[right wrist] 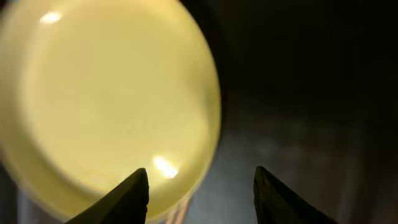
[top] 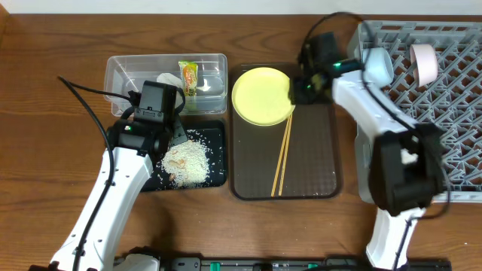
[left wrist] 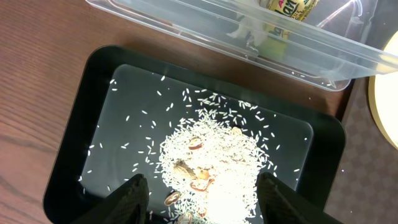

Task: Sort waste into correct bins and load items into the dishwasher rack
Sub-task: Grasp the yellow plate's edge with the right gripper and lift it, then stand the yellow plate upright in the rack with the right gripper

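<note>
My right hand is closing, half open and holding nothing, one finger over the plate, the other over the brown tray. From the wrist the plate is blurring and running off the frame at left and bottom.

The one plate is lying flat at the tray's far end, mid-table. Two chopsticks are lying side by side on the tray, pointing from the near edge towards the far edge. I cannot tell whether their far tips are touching the plate's rim.

My left hand is hanging open and empty over the rice heaped in the black tray, towards the left edge.

Beyond it the clear tub is holding one wrapper, lengthwise far-to-near. My arm is half hiding a white lump beside the wrapper.

In the far right corner the rack is carrying one blue bowl and one pale pink piece on edge; I cannot tell whether it is a cup or a bowl.
</note>
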Robot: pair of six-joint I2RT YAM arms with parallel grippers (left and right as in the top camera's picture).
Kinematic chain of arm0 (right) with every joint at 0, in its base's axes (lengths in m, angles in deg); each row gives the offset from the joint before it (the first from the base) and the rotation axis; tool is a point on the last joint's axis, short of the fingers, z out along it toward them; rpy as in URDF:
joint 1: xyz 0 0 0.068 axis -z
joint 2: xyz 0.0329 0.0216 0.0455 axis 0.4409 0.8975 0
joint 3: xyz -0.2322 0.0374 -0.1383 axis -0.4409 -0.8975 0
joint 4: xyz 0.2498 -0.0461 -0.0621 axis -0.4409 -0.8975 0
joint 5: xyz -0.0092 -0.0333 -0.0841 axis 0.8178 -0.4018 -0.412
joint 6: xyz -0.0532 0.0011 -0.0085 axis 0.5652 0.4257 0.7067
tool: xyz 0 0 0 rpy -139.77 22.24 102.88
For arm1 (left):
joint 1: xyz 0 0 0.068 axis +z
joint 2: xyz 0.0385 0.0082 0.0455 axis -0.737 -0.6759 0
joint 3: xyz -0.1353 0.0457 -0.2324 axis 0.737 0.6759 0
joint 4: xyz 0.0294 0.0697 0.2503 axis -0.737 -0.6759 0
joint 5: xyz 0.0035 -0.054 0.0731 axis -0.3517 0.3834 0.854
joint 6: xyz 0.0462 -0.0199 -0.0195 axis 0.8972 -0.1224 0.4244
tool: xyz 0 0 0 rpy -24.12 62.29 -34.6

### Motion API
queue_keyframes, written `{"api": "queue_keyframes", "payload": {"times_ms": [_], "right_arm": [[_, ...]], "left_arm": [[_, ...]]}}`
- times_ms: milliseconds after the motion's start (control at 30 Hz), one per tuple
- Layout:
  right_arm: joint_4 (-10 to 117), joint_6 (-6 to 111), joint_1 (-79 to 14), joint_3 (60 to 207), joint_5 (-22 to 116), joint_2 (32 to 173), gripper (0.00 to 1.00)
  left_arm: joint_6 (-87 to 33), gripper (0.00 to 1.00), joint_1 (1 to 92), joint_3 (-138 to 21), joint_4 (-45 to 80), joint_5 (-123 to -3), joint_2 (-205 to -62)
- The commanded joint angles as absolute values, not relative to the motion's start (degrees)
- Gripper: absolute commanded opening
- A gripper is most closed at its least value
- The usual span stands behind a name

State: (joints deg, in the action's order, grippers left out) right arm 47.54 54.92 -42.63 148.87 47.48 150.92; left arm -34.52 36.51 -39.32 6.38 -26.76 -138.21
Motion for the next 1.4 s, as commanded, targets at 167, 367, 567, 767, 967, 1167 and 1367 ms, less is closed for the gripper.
{"api": "queue_keyframes", "payload": {"times_ms": [167, 367, 567, 767, 967, 1167, 1367], "right_arm": [[50.69, 46.26, -44.86, 148.72, 41.52, 157.30, 0.39], [56.79, 46.09, -44.75, 148.74, 41.49, 156.04, 0.05], [57.75, 47.40, -42.70, 148.85, 39.72, 150.55, 0.01], [53.12, 53.37, -38.72, 148.85, 35.86, 139.32, 0.01], [47.68, 62.22, -32.93, 148.85, 26.63, 128.69, 0.01], [44.88, 70.54, -26.74, 148.85, 14.22, 121.66, 0.01], [45.60, 81.32, -21.85, 148.85, 3.22, 118.42, 0.01]], "left_arm": [[-35.07, 0.59, 36.69, -39.14, 6.23, -25.85, -138.58], [-35.07, 0.59, 36.69, -39.14, 6.23, -25.85, -138.58], [-35.07, 0.59, 36.69, -39.14, 6.07, -25.87, -138.58], [-35.07, 0.59, 36.69, -39.14, 6.01, -25.87, -138.58], [-35.07, 0.59, 36.69, -39.14, 6.03, -25.85, -138.58], [-35.07, 0.59, 36.69, -39.14, 6.05, -25.85, -138.58], [-35.07, 0.59, 36.69, -39.14, 6.05, -25.85, -138.58]]}}
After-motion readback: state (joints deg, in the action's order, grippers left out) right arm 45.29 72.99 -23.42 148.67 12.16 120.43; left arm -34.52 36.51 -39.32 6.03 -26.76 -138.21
